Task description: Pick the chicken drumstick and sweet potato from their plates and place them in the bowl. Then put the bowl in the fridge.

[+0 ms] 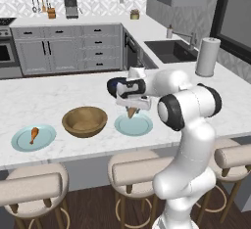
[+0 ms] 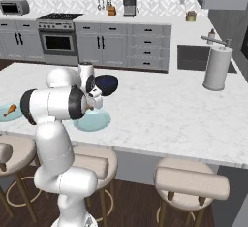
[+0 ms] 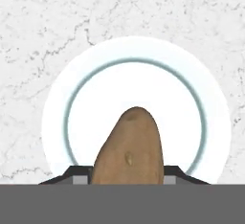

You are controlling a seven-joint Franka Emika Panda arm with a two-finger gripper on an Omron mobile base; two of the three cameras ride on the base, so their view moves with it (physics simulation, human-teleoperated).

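Sweet potato [image 3: 129, 149] sits pinched between the tool's [image 1: 132, 109] fingers, long axis roughly level above the plate [image 3: 191, 98], wooden bowl [image 1: 84, 121] lying off to its left.

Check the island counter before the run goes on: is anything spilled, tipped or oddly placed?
Nothing stands out. The orange-brown sweet potato is in the gripper above its round light-blue plate, the drumstick lies on the other plate, and the wooden bowl sits upright.
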